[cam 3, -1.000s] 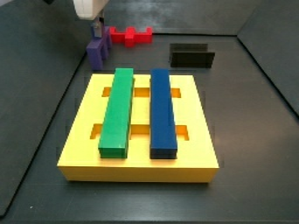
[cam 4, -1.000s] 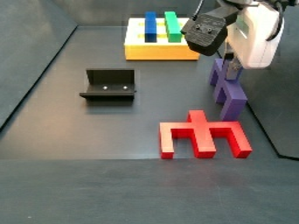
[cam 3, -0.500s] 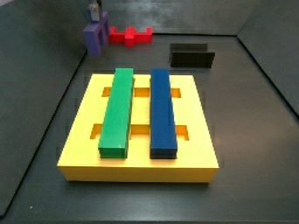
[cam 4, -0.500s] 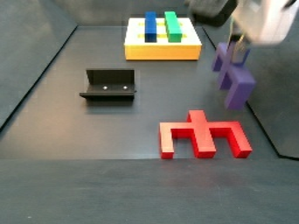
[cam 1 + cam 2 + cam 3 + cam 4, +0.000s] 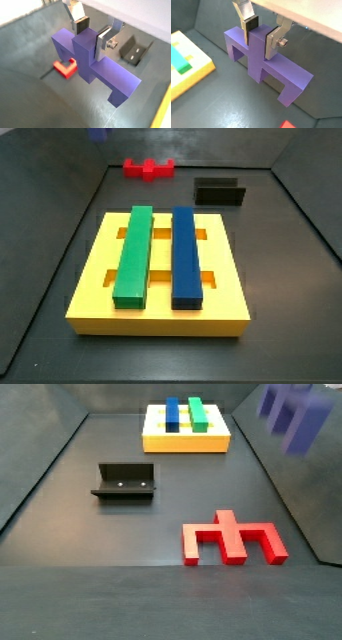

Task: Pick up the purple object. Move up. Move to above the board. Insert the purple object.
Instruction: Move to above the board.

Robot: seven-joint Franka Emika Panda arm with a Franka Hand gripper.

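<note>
In a side view the board (image 5: 160,273) lies at centre with its green bar (image 5: 132,256) left of the blue bar (image 5: 187,256); the red block (image 5: 150,168) and the fixture (image 5: 221,192) sit far behind. The purple object (image 5: 264,67) has risen since a moment ago, off the floor and nearly out of frame. The gripper (image 5: 262,31), high over the floor, clamps its central stem. The lift looks finished; carrying over the board likely comes next.
</note>
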